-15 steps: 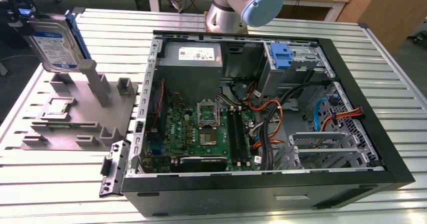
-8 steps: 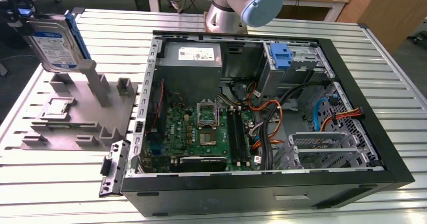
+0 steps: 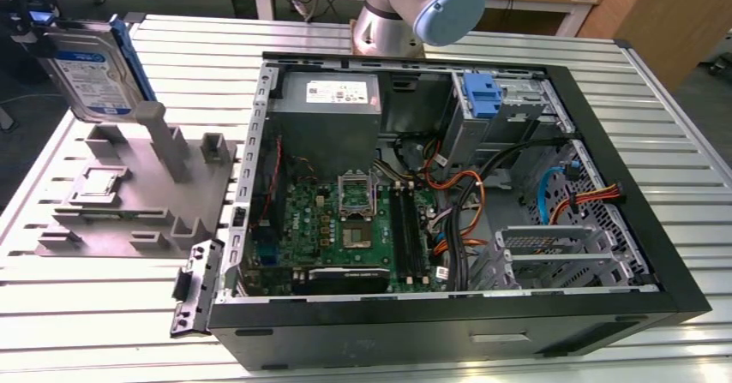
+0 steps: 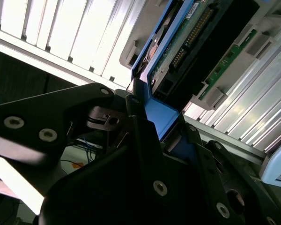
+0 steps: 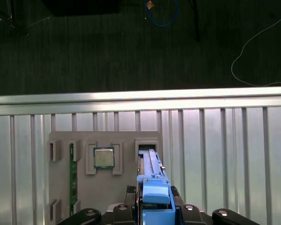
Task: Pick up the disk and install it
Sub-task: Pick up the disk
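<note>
- Our tool [image 3: 44,38] sits in the far corner on the exterior view's left. It is closed on the disk [image 3: 98,73] and grips it by its upper end.
- We see the disk hanging upright and slightly tilted. Its white-and-blue label faces the camera, and a blue side rail [image 3: 135,53] runs along the edge toward the exterior view's right.
- The disk is held up over the grey fixture [image 3: 126,199] on the desk [image 3: 218,44].
- The fixture's tall post [image 3: 171,147] rises close to the disk's lower corner; we cannot tell whether they touch.
- In the first wrist view the blue rail runs straight out from the tool.
- Past the rail's tip we see an empty slot [image 5: 147,145] in the fixture.
- Beside that slot, a processor chip [image 5: 103,158] lies flat in a square pocket.
- A green memory stick [image 5: 73,180] stands on edge in a groove further along.
- In the second wrist view the disk shows its green circuit board [image 4: 187,42], with the blue rail clamped against the tool's black metal.
- The computer case [image 3: 458,314] lies open on the desk, on the exterior view's right of the fixture, and the disk is well apart from it.
- Inside the case we see the motherboard [image 3: 343,220] and the grey power supply [image 3: 332,92].
- A bare blue bracket [image 3: 486,96] stands in the far drive bay.
- The arm's base [image 3: 412,6] stands on the desk just beyond the case.
</note>
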Robot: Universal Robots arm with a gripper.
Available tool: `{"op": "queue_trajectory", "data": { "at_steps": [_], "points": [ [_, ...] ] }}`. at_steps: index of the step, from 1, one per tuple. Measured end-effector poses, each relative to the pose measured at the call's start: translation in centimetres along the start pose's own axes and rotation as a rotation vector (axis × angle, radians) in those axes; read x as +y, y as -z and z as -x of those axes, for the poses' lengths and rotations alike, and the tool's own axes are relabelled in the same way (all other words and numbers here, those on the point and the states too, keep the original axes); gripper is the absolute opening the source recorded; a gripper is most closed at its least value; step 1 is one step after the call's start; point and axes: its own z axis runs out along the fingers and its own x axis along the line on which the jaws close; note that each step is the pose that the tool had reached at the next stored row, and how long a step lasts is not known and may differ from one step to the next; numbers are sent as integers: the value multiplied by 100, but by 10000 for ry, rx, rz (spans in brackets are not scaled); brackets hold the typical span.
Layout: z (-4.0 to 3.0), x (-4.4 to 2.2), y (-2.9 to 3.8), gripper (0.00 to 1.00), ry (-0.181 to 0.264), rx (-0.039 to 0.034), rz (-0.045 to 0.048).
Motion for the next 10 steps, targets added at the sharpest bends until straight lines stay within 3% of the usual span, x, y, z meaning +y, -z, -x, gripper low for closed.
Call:
{"op": "queue_trajectory", "data": {
  "at_steps": [10],
  "points": [
    [0, 0, 16, 37, -1, 1, 2]
  ]
}}
